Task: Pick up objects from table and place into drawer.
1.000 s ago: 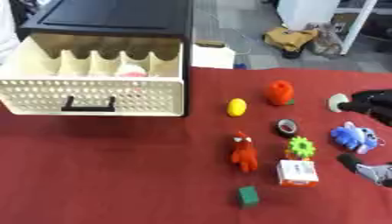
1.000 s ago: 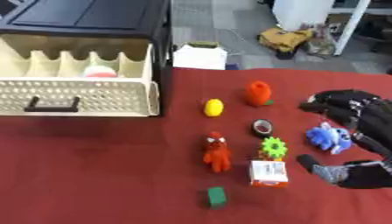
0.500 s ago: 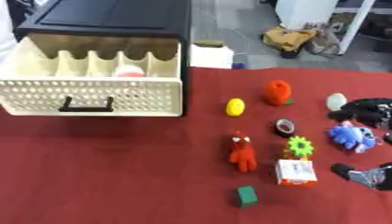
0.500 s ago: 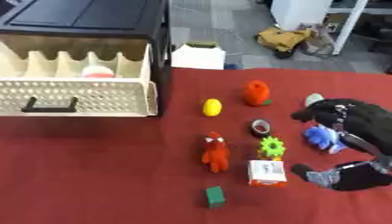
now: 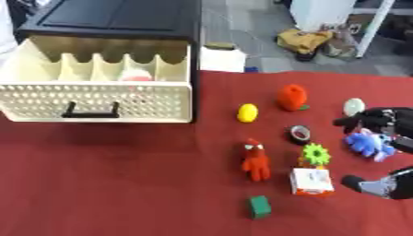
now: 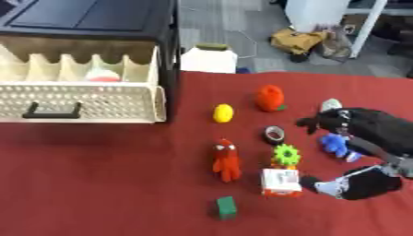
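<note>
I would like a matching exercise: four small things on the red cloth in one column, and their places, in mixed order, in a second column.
Things:
1. yellow egg-shaped toy
2. green cube
3. blue soft toy
4. dark tape roll

Places:
A. under the robot's right hand
B. nearest the open cream drawer
C. between the orange toy and the green gear-shaped piece
D. closest to the near edge, in front of the red figure

Pairs: 1-B, 2-D, 3-A, 4-C
</note>
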`<control>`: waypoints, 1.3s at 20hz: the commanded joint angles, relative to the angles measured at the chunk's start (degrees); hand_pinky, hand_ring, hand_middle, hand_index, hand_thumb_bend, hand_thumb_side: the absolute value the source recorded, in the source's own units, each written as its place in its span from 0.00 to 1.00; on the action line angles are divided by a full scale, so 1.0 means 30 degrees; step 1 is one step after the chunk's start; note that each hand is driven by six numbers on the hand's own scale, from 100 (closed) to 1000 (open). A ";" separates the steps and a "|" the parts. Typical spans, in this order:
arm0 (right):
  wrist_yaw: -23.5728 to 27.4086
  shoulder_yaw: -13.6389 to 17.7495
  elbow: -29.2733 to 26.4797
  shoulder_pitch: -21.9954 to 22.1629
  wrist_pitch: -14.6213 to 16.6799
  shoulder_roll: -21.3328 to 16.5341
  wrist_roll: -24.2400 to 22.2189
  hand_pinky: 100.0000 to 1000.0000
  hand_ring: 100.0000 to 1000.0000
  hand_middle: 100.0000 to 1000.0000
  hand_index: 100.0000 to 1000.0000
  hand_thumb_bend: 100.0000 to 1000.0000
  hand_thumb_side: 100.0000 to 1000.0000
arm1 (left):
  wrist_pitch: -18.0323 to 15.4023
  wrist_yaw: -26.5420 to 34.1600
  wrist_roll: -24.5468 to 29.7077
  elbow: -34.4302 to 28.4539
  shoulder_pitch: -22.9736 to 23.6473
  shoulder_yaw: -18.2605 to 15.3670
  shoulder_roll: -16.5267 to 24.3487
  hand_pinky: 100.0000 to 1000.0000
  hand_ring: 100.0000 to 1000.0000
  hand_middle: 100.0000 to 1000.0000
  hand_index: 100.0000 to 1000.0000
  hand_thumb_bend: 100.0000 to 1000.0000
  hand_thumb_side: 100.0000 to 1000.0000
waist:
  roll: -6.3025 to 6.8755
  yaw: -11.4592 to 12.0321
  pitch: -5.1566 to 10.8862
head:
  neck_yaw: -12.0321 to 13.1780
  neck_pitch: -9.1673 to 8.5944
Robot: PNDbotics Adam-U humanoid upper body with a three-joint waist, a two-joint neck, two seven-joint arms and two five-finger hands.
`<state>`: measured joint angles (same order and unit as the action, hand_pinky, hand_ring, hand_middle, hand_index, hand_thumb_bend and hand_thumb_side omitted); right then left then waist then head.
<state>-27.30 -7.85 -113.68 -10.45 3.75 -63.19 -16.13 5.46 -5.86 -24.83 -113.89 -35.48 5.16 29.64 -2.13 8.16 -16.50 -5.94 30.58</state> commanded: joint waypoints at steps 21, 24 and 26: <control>-0.0018 0.1048 0.1429 -0.0668 -0.3159 -0.0327 -0.0054 0.80 0.87 0.79 0.95 0.37 0.60 | -0.0004 0.0035 0.0049 -0.0234 -0.0268 -0.0025 0.0228 0.19 0.06 0.14 0.79 0.00 1.00 | -0.0064 0.0148 0.0035 | -0.0472 -0.0522; -0.0244 0.1256 0.2331 -0.0879 -0.3394 -0.0232 0.0261 0.80 0.87 0.79 0.95 0.37 0.60 | -0.0033 0.0043 0.0029 -0.0234 -0.0305 -0.0013 0.0229 0.19 0.06 0.14 0.79 0.00 1.00 | -0.0066 0.0198 -0.0022 | -0.0539 -0.0610; -0.0257 0.1354 0.3057 -0.1091 -0.3488 -0.0152 0.0609 0.80 0.87 0.80 0.95 0.37 0.60 | -0.0042 0.0044 0.0012 -0.0234 -0.0308 -0.0007 0.0239 0.19 0.06 0.14 0.79 0.00 1.00 | -0.0054 0.0227 -0.0052 | -0.0563 -0.0663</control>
<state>-27.59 -5.08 -105.45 -13.10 -6.50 -62.39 -15.02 5.50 -5.82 -24.78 -113.89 -35.54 5.46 29.62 -2.31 8.85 -17.56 -7.43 29.24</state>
